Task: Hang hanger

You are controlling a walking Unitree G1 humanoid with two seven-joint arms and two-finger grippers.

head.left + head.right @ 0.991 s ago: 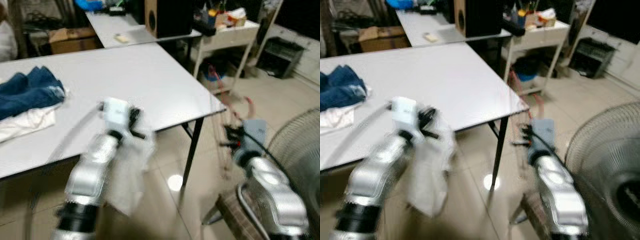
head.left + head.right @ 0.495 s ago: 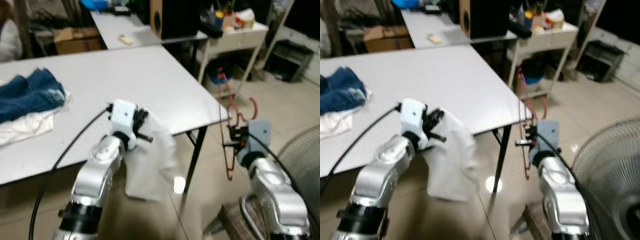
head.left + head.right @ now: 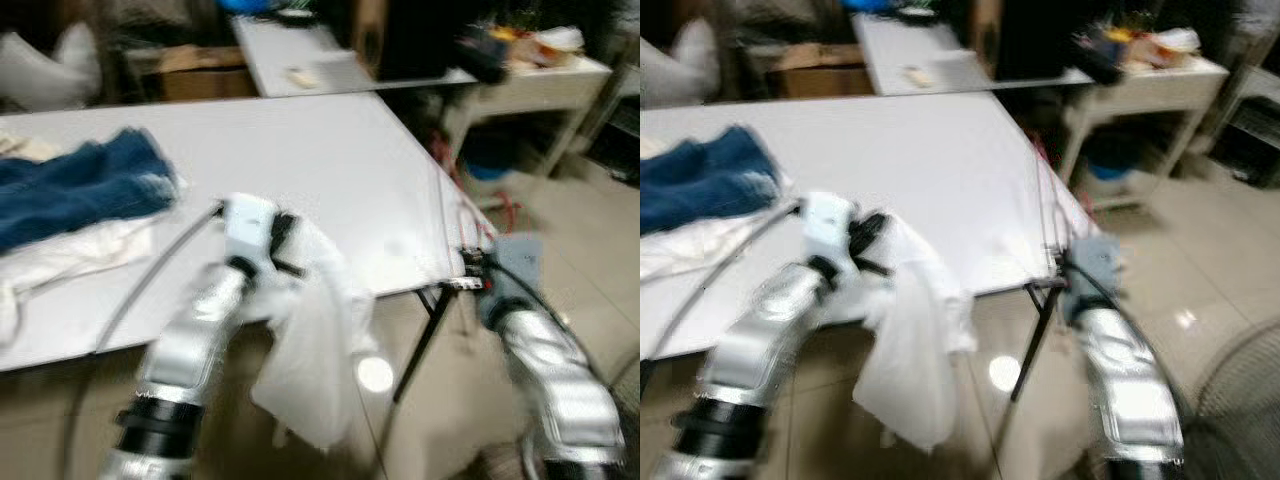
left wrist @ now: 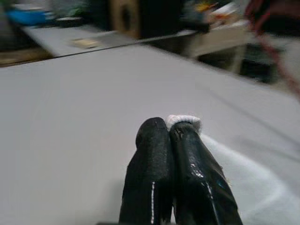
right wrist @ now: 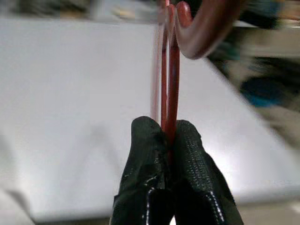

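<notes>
Right gripper (image 5: 172, 140) is pinching red hanger (image 5: 169, 75) upright beside tabletop (image 3: 330, 160) corner; left gripper (image 4: 169, 129) is clamping white garment (image 3: 320, 340), hanging left of the hanger.

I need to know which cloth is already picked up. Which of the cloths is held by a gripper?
The white cloth hanging off the table edge, pinched by the left gripper. The blue cloth lies on the table, untouched.

hanger (image 5: 169, 70) | red, thin wire | upright, hook pointing sideways | pinched in right tool (image 5: 169, 136)
</notes>
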